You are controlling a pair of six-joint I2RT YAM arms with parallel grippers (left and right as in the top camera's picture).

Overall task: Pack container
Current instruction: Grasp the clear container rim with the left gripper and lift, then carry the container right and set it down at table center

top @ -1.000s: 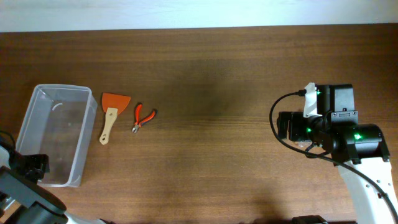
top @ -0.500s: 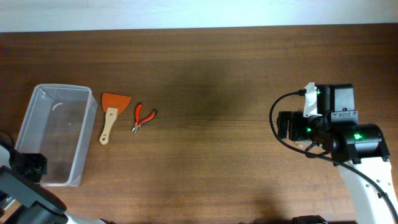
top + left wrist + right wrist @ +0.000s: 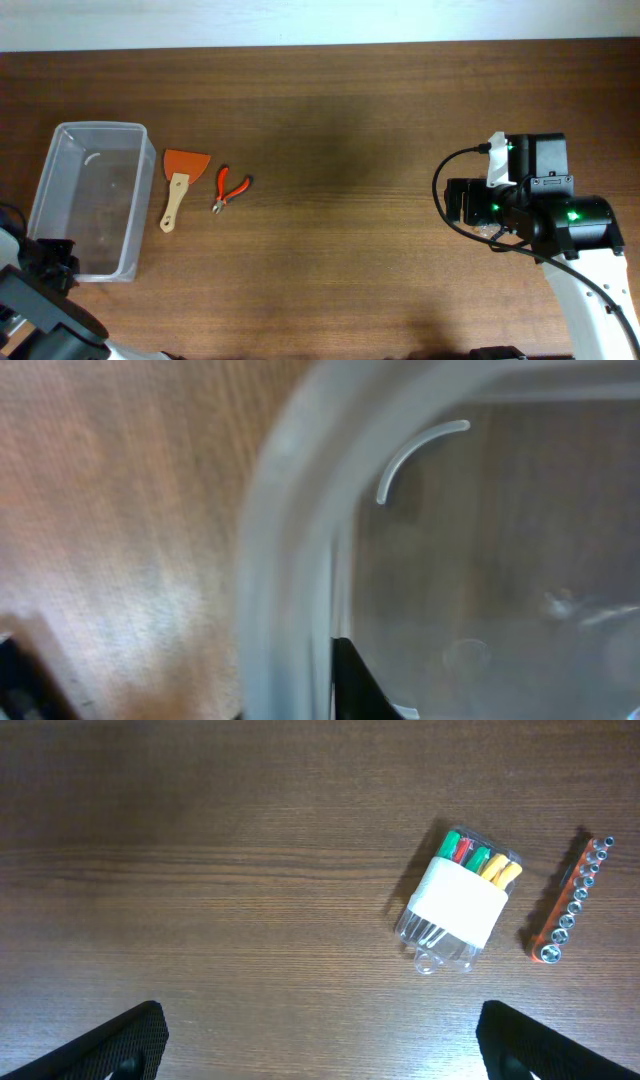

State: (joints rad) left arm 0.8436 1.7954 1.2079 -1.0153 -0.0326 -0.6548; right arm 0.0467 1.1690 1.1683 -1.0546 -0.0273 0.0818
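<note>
Nothing packed yet: container (image 3: 98, 124) at 9 o'clock empty, scraper (image 3: 180, 180) and pliers (image 3: 230, 188) outside, my right fingers (image 3: 130, 1040) spread empty, can't tell if left fingers (image 3: 355, 680) grip.

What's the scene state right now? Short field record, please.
container: clear plastic tub at the table's left end, nothing seen inside
left fingers: at the tub's near corner, one inside the rim; grip unclear
right fingers: open, empty, over bare wood
beside container: orange scraper with wooden handle, then red-handled pliers
under right wrist: clear pack of coloured-handled tools, orange socket rail beside it, not touching
packed so far: nothing
</note>
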